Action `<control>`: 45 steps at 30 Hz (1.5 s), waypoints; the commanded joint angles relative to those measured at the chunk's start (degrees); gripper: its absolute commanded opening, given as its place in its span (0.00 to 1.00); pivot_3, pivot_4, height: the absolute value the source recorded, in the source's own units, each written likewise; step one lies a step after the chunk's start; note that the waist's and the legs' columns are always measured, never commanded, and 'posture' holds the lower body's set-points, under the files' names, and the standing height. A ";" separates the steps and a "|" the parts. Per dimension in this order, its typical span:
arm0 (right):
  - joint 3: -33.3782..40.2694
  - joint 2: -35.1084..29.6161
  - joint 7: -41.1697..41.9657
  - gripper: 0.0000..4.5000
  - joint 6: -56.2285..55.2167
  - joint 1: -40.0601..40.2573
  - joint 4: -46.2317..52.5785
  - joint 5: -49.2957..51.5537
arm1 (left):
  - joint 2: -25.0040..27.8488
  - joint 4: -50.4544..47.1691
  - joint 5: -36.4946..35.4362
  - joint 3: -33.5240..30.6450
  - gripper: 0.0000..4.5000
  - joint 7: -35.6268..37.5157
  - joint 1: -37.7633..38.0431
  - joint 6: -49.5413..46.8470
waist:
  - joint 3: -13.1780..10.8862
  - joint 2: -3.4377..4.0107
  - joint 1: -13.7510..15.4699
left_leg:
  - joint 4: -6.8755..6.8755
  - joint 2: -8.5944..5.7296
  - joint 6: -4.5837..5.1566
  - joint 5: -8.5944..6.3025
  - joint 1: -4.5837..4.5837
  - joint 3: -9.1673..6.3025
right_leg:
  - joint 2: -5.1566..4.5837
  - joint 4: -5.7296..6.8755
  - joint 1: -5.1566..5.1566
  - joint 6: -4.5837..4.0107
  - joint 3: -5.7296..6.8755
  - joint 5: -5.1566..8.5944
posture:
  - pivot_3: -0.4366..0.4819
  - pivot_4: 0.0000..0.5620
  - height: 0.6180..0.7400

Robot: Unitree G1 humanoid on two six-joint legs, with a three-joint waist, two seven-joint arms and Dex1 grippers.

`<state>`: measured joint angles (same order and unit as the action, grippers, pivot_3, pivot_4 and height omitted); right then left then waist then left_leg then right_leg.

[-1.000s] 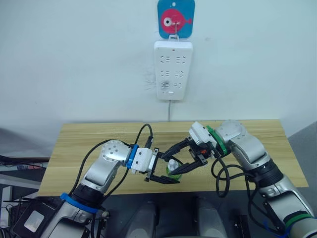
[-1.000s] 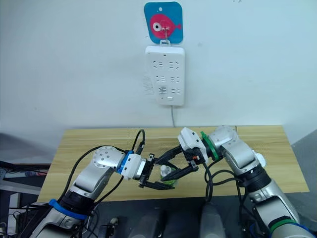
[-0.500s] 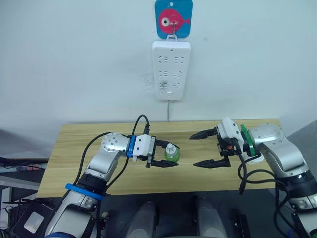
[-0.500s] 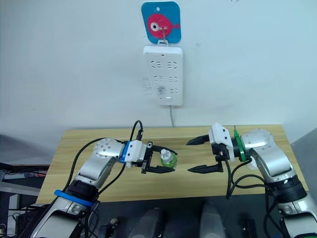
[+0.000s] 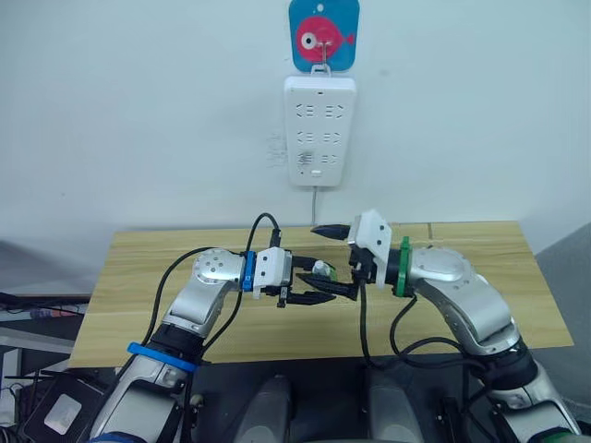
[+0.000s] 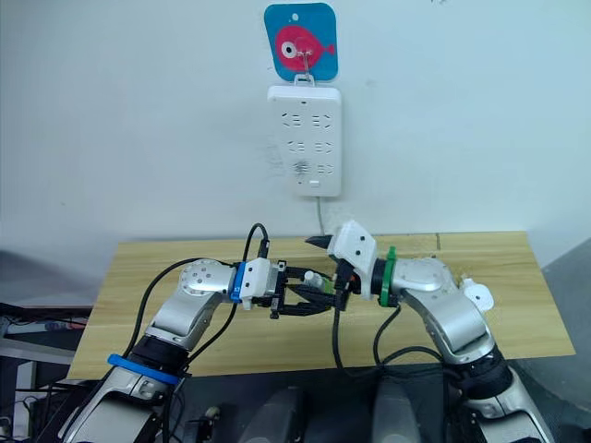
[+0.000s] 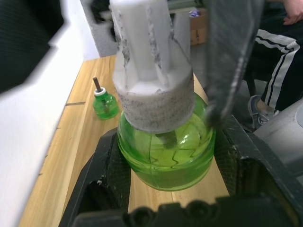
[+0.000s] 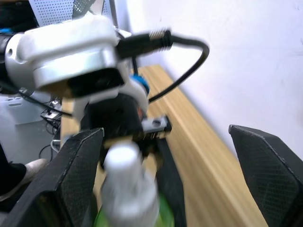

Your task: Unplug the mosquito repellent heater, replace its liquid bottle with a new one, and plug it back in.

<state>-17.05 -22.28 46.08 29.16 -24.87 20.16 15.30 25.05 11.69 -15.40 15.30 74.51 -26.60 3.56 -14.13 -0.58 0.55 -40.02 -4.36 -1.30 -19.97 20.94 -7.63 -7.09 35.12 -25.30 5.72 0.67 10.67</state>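
Note:
My left gripper [image 5: 312, 284] is shut on a small green liquid bottle [image 5: 320, 272] with a white cap, held just above the middle of the wooden table [image 5: 138, 277]. The same bottle [image 7: 163, 146] sits between the black fingers in the left wrist view. My right gripper [image 5: 323, 263] is open, one finger above and one below the bottle, not closed on it. A second green bottle [image 7: 105, 103] with a bare dark wick stands on the table. The white mosquito repellent heater [image 6: 477, 295] lies on the table behind my right arm.
A tall white power strip [image 5: 319, 129] hangs on the wall above the table's far edge, under a blue card with a pink fish [image 5: 323, 35]. A person's leg [image 7: 277, 47] in striped black trousers is beyond the table in the left wrist view.
My right gripper has swung back in from the right and now straddles the bottle, still open. The left gripper keeps the bottle in about the same place.

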 commanded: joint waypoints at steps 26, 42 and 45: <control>0.26 -4.54 3.57 0.99 -4.00 0.21 -0.18 1.06 | 1.83 -1.94 -0.27 -0.85 0.50 1.31 0.83 0.86 | 0.01 0.00 -0.04 | 0.01 0.03 0.00 0.00 0.00 0.06 | 0.01 0.02 -0.01 0.00 -0.03 0.00 | 0.58 0.38 1.00; 7.48 -12.63 8.54 0.99 -2.58 2.69 0.84 5.29 | 1.69 -0.34 0.07 -0.82 0.50 1.23 0.07 1.52 | 0.01 0.00 -0.12 | 0.01 0.01 0.00 0.00 0.00 0.08 | 0.01 0.02 0.00 0.00 -0.04 0.00 | 0.56 0.39 1.00; 8.85 -14.53 9.50 0.99 -1.35 3.00 1.18 6.70 | 1.65 -0.14 0.13 -0.94 0.50 1.37 0.07 1.64 | 0.01 0.00 -0.16 | 0.01 0.04 0.00 0.00 -0.01 0.08 | 0.02 0.02 -0.01 0.00 -0.03 0.00 | 0.56 0.39 1.00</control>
<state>-9.55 -36.35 54.54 27.26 -22.36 18.85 19.99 26.78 12.21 -14.77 15.25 75.65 -26.25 4.21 -14.12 -0.58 0.39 -40.01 -4.33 -1.30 -19.97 20.93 -7.55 -7.07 35.14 -25.31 5.72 0.65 10.67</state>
